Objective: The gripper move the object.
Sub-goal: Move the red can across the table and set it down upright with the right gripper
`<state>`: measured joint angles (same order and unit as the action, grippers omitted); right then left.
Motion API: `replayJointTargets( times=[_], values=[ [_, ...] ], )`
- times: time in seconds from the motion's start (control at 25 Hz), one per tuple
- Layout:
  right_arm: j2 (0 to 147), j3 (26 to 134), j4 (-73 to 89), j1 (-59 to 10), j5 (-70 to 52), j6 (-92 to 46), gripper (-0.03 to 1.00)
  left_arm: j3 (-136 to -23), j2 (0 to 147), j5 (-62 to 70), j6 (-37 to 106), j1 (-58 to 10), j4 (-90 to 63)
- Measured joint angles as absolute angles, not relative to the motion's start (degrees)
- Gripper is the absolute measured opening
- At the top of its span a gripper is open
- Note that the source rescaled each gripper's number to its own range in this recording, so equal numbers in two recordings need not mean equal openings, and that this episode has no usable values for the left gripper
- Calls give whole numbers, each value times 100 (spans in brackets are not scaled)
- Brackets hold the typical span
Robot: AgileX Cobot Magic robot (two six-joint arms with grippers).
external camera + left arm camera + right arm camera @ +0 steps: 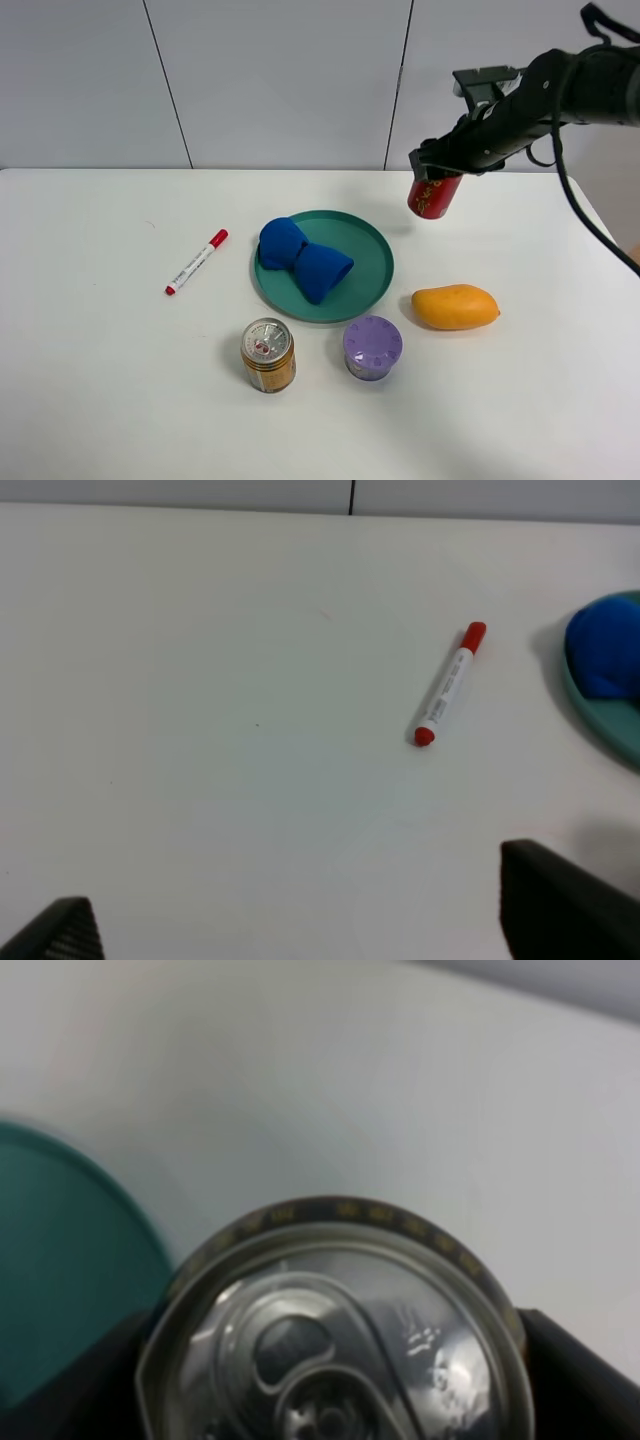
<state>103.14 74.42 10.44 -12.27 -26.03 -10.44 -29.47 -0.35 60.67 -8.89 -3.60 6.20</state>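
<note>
My right gripper is shut on the red can near its top and holds it tilted above the table, just right of and behind the green plate. The right wrist view shows the can's silver pull-tab top filling the space between the dark jaws, with the plate's edge beside it. My left gripper is open and empty over bare table; only its two black fingertips show. It is out of the exterior high view.
A blue cloth lies on the green plate. A red-capped marker lies left of the plate. A gold-orange can and a purple lidded cup stand in front of it. A mango lies to the right.
</note>
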Motion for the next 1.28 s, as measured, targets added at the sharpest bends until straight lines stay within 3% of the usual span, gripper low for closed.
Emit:
replayJointTargets(
  times=[0.32, 0.84, 1.28],
  values=[
    [10308, 7992, 1010, -2206, -3283, -1053, 1, -2947, -35, 6067, -889, -360, 620],
    [11647, 10138, 1048, -4454, -3771, -1031, 1, -2947, -40, 6067, -889, -360, 620],
    [12352, 10293, 1006, -5493, -4099, -1087, 1, -2947, -40, 6067, -889, -360, 620]
  ],
)
